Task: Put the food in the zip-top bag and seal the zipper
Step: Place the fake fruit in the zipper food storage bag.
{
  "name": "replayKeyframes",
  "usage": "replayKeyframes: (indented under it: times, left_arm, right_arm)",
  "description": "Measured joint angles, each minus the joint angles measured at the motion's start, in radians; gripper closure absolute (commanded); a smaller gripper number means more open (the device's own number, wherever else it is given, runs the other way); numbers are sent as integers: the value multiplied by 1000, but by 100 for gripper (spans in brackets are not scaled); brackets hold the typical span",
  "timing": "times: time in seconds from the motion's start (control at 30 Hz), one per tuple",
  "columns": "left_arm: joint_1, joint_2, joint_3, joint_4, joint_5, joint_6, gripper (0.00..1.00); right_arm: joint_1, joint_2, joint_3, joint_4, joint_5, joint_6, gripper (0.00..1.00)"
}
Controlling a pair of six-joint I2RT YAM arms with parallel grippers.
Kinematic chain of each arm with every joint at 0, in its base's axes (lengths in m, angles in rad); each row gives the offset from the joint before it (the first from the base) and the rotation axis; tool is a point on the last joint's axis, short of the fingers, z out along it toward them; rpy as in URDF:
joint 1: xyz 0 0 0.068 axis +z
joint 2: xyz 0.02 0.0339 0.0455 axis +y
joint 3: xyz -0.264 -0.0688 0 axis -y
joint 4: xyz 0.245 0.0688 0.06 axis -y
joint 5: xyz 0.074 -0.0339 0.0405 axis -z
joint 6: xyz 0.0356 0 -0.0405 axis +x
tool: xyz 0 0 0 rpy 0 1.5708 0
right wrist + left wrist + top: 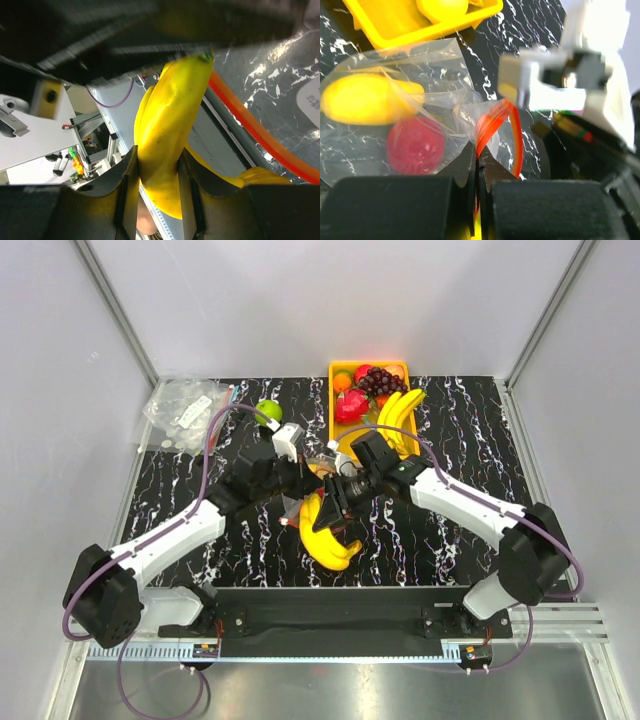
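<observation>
The clear zip-top bag (427, 75) lies on the black marbled table and holds a yellow fruit (365, 100) and a red fruit (415, 145). My left gripper (479, 172) is shut on the bag's mouth, pinching the red-orange zipper (492, 122). In the top view it (300, 477) sits mid-table. My right gripper (157, 175) is shut on a yellow banana bunch (167, 125) and holds it next to the zipper (260, 135). In the top view the right gripper (340, 495) faces the left one, and the bananas (327, 537) hang toward the near side.
A yellow tray (336, 370) at the back holds grapes, red fruit, an orange and more bananas (398, 415). A green apple (268, 412) lies left of it. A pile of clear packets with white labels (185, 412) is at the back left. Grey walls enclose the table.
</observation>
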Motion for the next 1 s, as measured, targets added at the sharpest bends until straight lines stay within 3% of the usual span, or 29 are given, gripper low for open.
replayKeyframes:
  times: [0.17,0.37,0.47,0.63,0.73,1.0]
  left_arm:
    - [4,-12,-62,62,11,-6,100]
    - [5,-11,-102,124,31,-27,100]
    - [5,7,-108,156,47,-47,100]
    - [7,58,-135,222,53,-94,100]
    - [12,93,-142,246,52,-123,100]
    - [2,204,-142,285,78,-174,100]
  right_arm:
    - [-10,58,39,0,-12,20,69]
    - [-79,164,38,55,-48,54,69]
    - [-116,215,32,101,-65,76,61]
    - [-161,233,9,156,-88,103,25]
    - [-172,232,7,142,-82,93,16]
    - [-173,134,-41,84,-15,23,12]
